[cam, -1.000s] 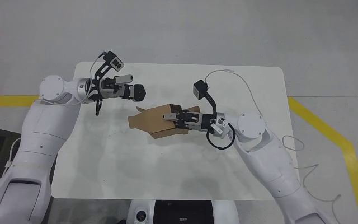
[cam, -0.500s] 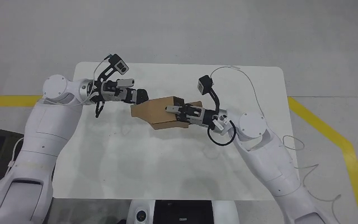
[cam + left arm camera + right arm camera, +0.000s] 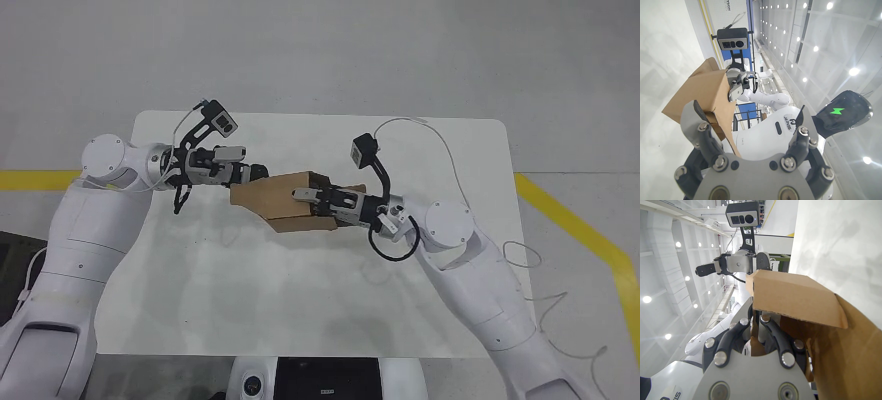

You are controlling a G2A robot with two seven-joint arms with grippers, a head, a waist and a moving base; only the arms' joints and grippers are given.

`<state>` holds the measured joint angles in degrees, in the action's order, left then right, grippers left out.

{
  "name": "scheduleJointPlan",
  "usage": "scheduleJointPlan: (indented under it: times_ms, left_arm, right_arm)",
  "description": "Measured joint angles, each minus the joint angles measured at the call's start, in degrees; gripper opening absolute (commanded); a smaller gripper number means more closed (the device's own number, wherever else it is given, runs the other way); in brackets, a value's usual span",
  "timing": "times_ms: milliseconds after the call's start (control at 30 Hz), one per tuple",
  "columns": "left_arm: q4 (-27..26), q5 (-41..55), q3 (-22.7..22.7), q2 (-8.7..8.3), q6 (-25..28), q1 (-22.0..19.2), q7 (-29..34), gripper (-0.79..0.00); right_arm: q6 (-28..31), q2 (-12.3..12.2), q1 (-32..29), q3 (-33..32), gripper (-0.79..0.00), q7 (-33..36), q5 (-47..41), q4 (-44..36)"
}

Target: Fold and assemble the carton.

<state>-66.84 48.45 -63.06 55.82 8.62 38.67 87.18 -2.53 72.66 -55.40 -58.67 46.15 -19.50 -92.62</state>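
Change, left gripper [image 3: 252, 173]: a second ago well apart from the carton [image 3: 285, 200]; now at its left end, the gap closed.
Change, carton: shifted toward the far side of the table [image 3: 450, 300], carried there by the right gripper [image 3: 314, 195].
Meaning: probably a move to two-handed handling. The left can now steady or take an end while the right works a flap. No flap looks tucked yet, so assembly seems early.
Left arm [image 3: 130, 165]: shoulder at the table's left edge, forearm stretched rightward toward the carton.
Left gripper, state: jaws spread wide and gripping nothing; one finger [image 3: 690, 121] touches the carton's near corner, the other stands clear.
Carton, place: over the table's middle, between the two grippers, part-opened with loose flaps. It hangs above the table.
Right gripper, state: pinched onto a carton panel, a finger [image 3: 746, 310] on each side of the cardboard.
Right arm [image 3: 445, 225]: shoulder toward the table's right, forearm reaching leftward to the carton's right end.
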Motion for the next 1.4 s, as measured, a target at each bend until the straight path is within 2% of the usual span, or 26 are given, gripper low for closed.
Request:
scheduleJointPlan:
  times_ms: [333, 600, 800, 1033, 1400]
  left_arm:
    - [0.8, -0.3, -1.7, -0.09, 0.0, 0.5, -0.7, 0.000]
    - [1.0, -2.4, -5.2, -0.98, 1.1, 1.2, -1.1, 0.000]
    - [-2.5, -11.9, -6.2, -1.92, 1.6, 1.7, -4.6, 0.000]
    - [-5.7, -23.4, -4.9, -2.30, -1.5, 1.9, -11.8, 0.000]
    - [-5.3, -29.2, -3.6, -2.39, -3.3, 1.7, -15.2, 0.000]
  right_arm:
    - [0.5, -0.2, -0.7, -1.6, -0.785, -1.3, -0.5, 0.6]
    - [-1.5, -1.0, -1.9, -4.0, -0.785, -3.2, 4.8, 0.2]
    - [-2.5, -1.2, -2.5, -4.1, -0.785, -3.9, 6.8, -1.3]
    - [-3.2, -1.2, -2.6, -3.8, -0.785, -3.5, 6.9, -3.0]
    - [-3.3, -1.3, -2.9, -4.7, -0.785, -2.8, 3.9, -4.6]
